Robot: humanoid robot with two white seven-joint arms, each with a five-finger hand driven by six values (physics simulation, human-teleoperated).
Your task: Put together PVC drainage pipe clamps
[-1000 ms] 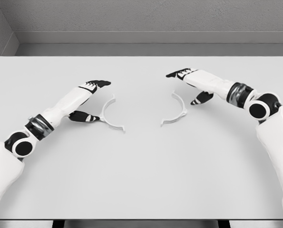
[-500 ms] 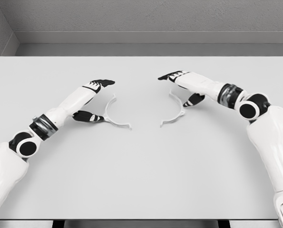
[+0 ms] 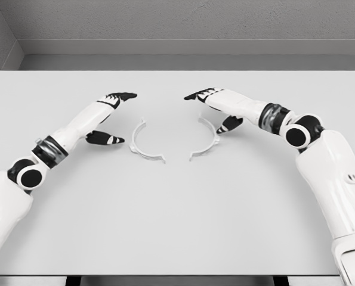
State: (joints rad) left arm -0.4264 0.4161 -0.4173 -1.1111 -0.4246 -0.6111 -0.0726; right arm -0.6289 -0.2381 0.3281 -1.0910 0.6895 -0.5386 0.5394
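Two thin white half-ring clamp pieces lie on the white table (image 3: 177,226), open sides facing each other with a small gap between their ends. The left clamp half (image 3: 133,146) lies just right of my left hand (image 3: 114,117), which is open and apart from it, fingers stretched above and thumb low. My right hand (image 3: 213,109) is open and arches over the right clamp half (image 3: 215,138). Its thumb (image 3: 228,124) rests by that piece's outer curve. Whether it touches is unclear.
The table's far edge is a short way from a grey wall behind the hands. Both forearms reach in low over the table from the two sides.
The right hand slid left, and the right clamp half moved left with it toward the other piece. The left half shifted slightly right, then the left hand drew back from it.
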